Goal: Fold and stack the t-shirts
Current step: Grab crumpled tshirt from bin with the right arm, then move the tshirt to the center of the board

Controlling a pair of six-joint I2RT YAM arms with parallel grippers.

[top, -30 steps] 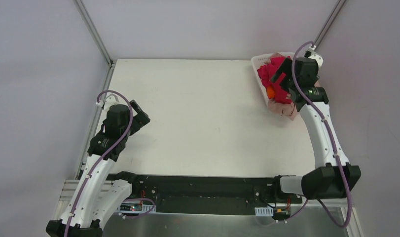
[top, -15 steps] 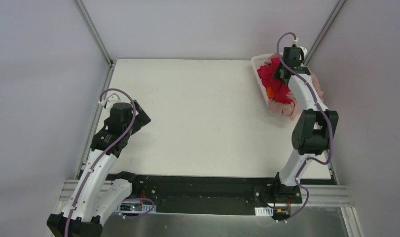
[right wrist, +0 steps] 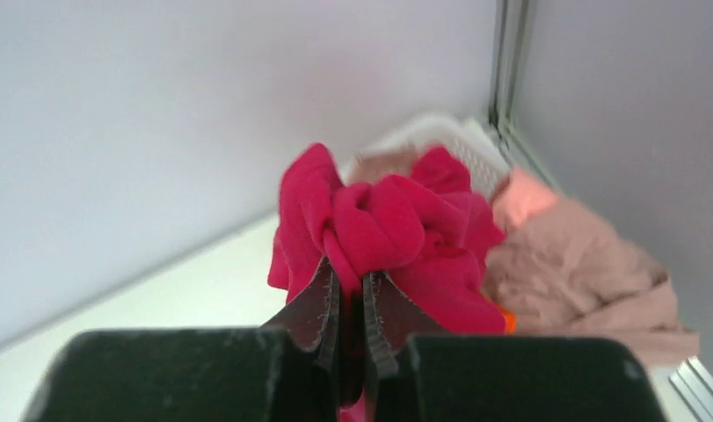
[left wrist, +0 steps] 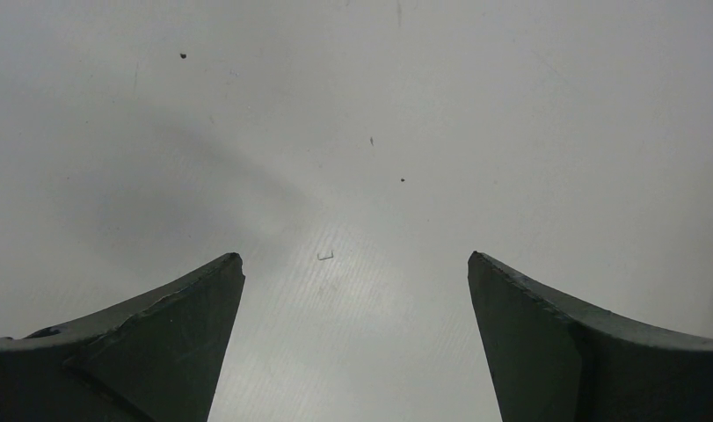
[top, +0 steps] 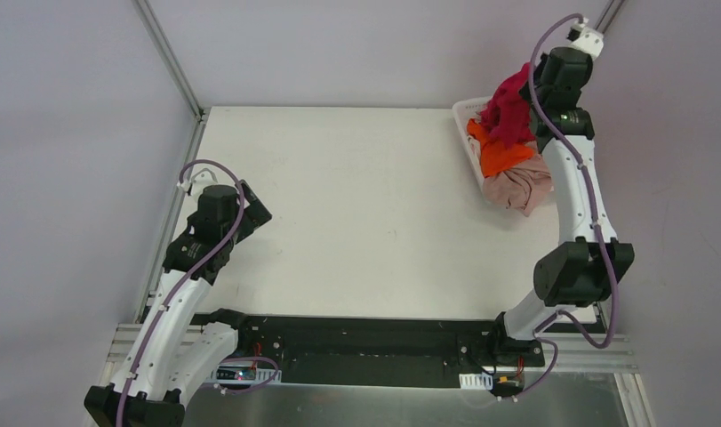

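Far right corner: white plastic basket [top: 464,114] near the wall, with an aluminium corner post [top: 596,31] just behind it. The right arm reaches up over the basket and hides its right side. Table [top: 356,205] is matte white, with a few dark specks in the left wrist view.

Right gripper [right wrist: 350,274] is clenched on the red shirt [top: 509,108]. A bunched knot of soft cloth bulges past the fingertips and the rest hangs toward the basket. Orange shirt [top: 501,157] lies crumpled in the basket. Pink shirt [top: 520,185] slumps over its near edge, possibly more than one piece, but the folds are too tangled to tell. Left gripper [left wrist: 356,259] has its jaws spread wide, well above the table near its left edge.

Versus half a second ago: the right gripper has risen out of the basket with the red shirt, and the orange shirt is now uncovered. Left arm unchanged.
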